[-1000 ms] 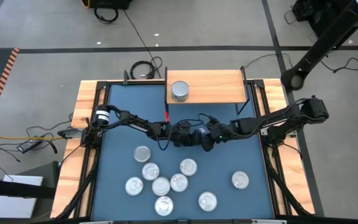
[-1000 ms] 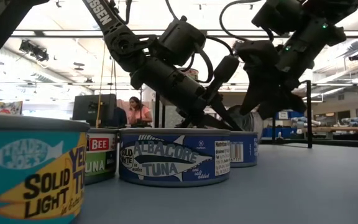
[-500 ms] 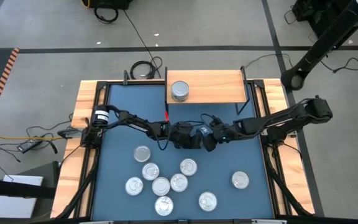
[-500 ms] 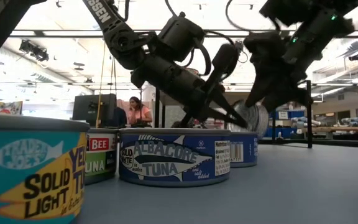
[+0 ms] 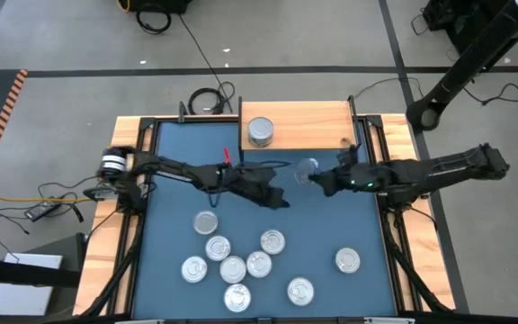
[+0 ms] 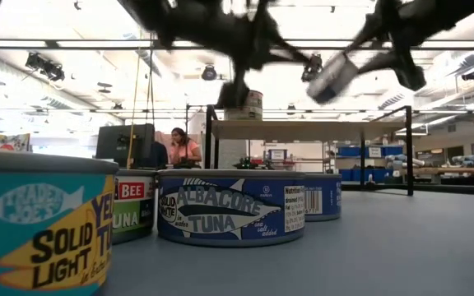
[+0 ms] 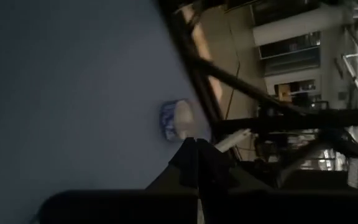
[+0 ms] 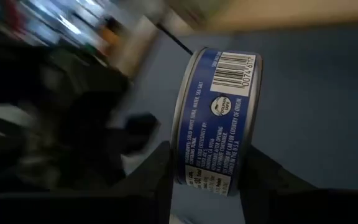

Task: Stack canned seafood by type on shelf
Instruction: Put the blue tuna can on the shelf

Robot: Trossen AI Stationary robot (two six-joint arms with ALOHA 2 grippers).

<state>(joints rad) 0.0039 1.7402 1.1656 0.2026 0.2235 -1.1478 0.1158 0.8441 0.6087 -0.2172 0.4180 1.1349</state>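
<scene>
A: Where is the right gripper (image 5: 311, 173), and what does it have?

B: It hangs in the air over the blue table (image 5: 178, 162), just below the shelf (image 5: 304, 126), toward twelve o'clock from the table's middle. Its fingers are clamped on a blue-labelled tin (image 8: 216, 134), one finger on each flat face, the barcode side showing in the right wrist view. In the low view that tin (image 6: 333, 76) is tilted and well clear of the tabletop.

A: And the left gripper (image 5: 281, 202)?

B: Near the table's centre, at about nine o'clock from the right one and apart from it. Its fingers (image 7: 197, 165) are pressed together with nothing between them.

A: The other tins?

B: One stack of tins (image 5: 260, 131) stands on the shelf's left end, at about eleven o'clock from the held tin. A loose group of tins (image 5: 234, 268) lies toward six o'clock on the table, and a single tin (image 5: 347, 261) sits apart at about four o'clock.
</scene>
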